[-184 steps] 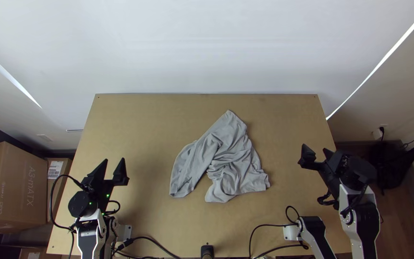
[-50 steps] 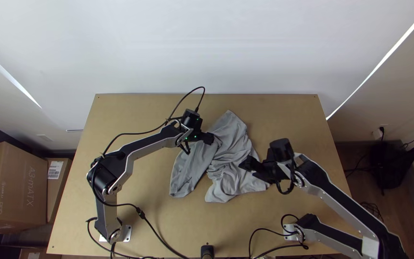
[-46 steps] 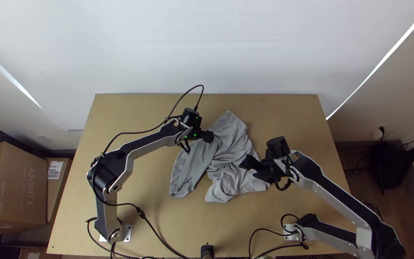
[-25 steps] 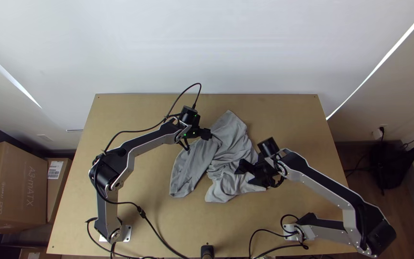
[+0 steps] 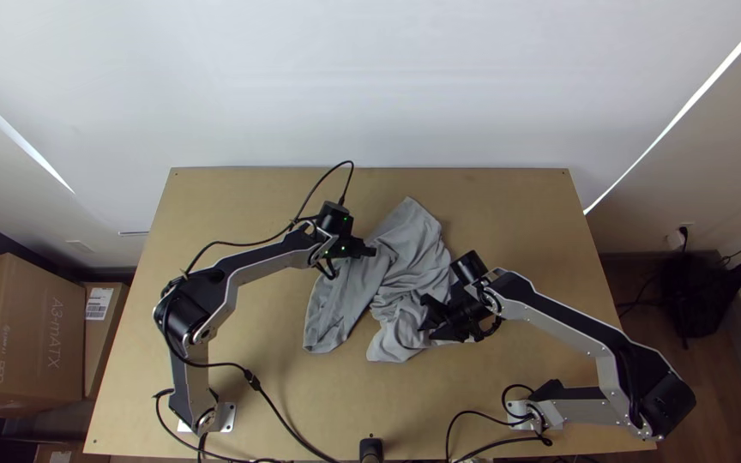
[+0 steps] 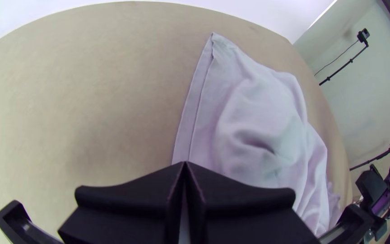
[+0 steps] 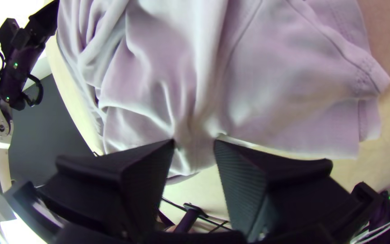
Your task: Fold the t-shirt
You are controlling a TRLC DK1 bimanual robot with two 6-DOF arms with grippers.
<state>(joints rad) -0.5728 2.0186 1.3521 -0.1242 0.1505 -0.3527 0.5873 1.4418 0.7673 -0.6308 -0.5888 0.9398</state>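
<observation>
A cardboard box (image 5: pixel 40 334) is seen left of the grey t-shirt (image 5: pixel 411 244), which is laid rumpled across the middle of the table (image 5: pixel 525 206). At the shirt's upper left edge, the left end effector (image 5: pixel 372 252) is closed, fingers together; whether cloth is gripped cannot be told. At its lower right, the right end effector (image 5: pixel 424 314) is parted over creased fabric.

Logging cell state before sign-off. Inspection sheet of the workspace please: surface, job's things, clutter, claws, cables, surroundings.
Surface: light wooden table, small dark dots near corners
Job's things: grey t-shirt, rumpled, not folded
Clutter: cardboard box left of the table
Left claw: fingertips together at t-shirt's edge; grip on cloth unclear
Right claw: open, fingertips at the t-shirt
Cables: black cable, loose across near side
Surroundings: white wall beyond
</observation>
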